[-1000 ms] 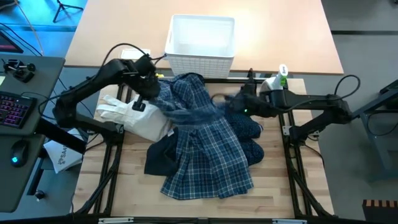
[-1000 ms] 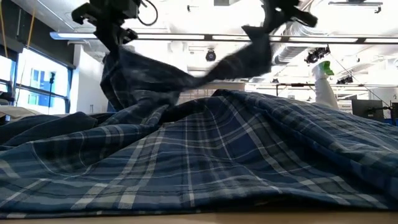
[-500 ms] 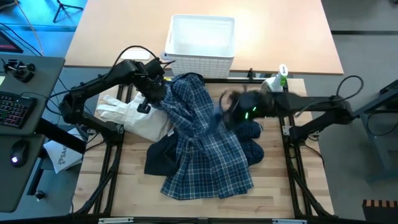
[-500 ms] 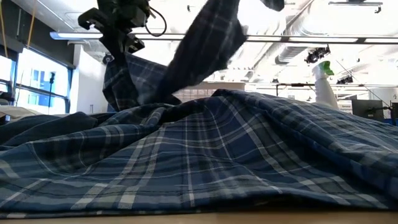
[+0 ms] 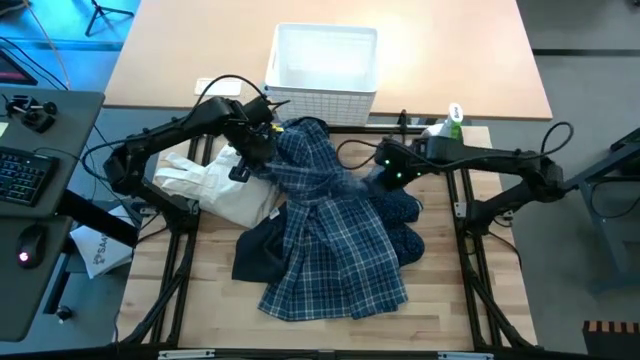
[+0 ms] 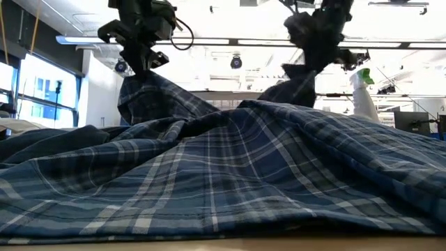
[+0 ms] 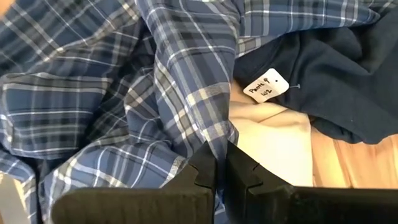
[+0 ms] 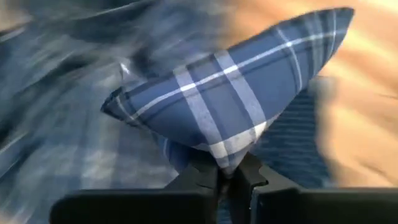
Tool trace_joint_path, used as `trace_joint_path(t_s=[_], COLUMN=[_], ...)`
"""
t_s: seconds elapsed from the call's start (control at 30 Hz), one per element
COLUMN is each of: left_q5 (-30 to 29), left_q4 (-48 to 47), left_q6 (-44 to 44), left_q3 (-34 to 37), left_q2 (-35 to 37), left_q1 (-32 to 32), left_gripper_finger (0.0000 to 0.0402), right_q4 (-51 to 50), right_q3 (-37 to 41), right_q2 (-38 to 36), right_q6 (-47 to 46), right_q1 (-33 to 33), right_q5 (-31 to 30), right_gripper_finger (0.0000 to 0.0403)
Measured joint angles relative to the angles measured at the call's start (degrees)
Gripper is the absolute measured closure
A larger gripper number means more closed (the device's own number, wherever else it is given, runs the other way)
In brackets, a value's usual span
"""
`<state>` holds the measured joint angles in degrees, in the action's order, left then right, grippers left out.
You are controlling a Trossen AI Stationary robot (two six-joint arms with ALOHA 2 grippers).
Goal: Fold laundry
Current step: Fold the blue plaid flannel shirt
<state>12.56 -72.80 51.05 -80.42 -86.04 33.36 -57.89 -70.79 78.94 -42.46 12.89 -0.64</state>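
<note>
On the table, one plaid shirt [image 5: 325, 235] — pinched by two clamped grippers, left gripper [image 5: 252, 160] and right gripper [image 5: 372, 178].

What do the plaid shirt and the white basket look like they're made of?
Plaid shirt: soft woven cloth, probably cotton, matte; it drapes and creases, and the check looks woven in. Basket: rigid white plastic, by its lattice walls and smooth, even rim.

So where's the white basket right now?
In the high view the basket sits at the table's far edge, about in the middle, just behind the plaid shirt.
</note>
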Motion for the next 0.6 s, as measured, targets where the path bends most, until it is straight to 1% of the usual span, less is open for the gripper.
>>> trace_joint_path(t_s=[0.07, 0.1, 0.17, 0.2, 0.27, 0.3, 0.33, 0.37, 0.4, 0.43, 0.5, 0.57, 0.6], left_q5=[0.4, 0.6, 0.7, 0.8, 0.8, 0.8, 0.8, 0.8, 0.8, 0.8, 0.8, 0.8, 0.8], left_q4=[-0.1, -0.2, -0.4, -0.6, -0.9, -0.9, -0.9, -0.9, -0.9, -0.9, -0.9, -0.9, -0.9], left_q6=[-0.3, -0.6, -1.5, -1.5, -1.5, -1.5, -1.5, -1.5, -1.5, -1.5, -1.5, -1.5, -1.5], left_q3=[0.0, 0.0, 0.0, 0.0, 0.0, 0.0, 0.0, 0.0, 0.0, 0.0, 0.0, 0.0, 0.0], left_q2=[-0.6, -0.9, -1.2, -1.2, -1.2, -1.2, -1.2, -1.2, -1.2, -1.2, -1.2, -1.2, -1.2], left_q1=[0.0, 0.0, 0.0, 0.0, 0.0, 0.0, 0.0, 0.0, 0.0, 0.0, 0.0, 0.0, 0.0], left_gripper_finger=[0.0401, 0.0401, 0.0401, 0.0401, 0.0401, 0.0401, 0.0401, 0.0401, 0.0401, 0.0401, 0.0401, 0.0401, 0.0401], right_q4=[3.3, 5.1, 8.4, 10.5, 17.1, 20.7, 24.6, 28.9, 32.9, 36.1, 39.5, 39.3, 38.9], right_q3=[1.3, 1.4, 0.9, 0.4, -1.0, -1.6, -2.1, -2.7, -3.1, -3.3, -3.5, -3.5, -3.5], right_q2=[0.0, 0.0, 0.0, 0.0, 0.0, -0.1, -0.2, -0.2, -0.2, -0.2, -0.2, 0.2, 1.0], right_q6=[3.6, 5.4, 10.4, 13.7, 18.6, 19.4, 19.2, 18.1, 17.0, 15.7, 12.8, 11.9, 12.6], right_q1=[0.8, 1.4, 2.7, 3.3, 4.3, 4.8, 5.2, 5.6, 5.9, 6.1, 6.3, 5.6, 5.0], right_q5=[8.4, 13.5, 25.6, 32.6, 44.7, 48.7, 50.6, 50.3, 48.4, 44.8, 34.5, 22.4, 18.0], right_gripper_finger=[0.0367, 0.0353, 0.0322, 0.0306, 0.0276, 0.0263, 0.0251, 0.0241, 0.0233, 0.0227, 0.022, 0.0218, 0.0218])
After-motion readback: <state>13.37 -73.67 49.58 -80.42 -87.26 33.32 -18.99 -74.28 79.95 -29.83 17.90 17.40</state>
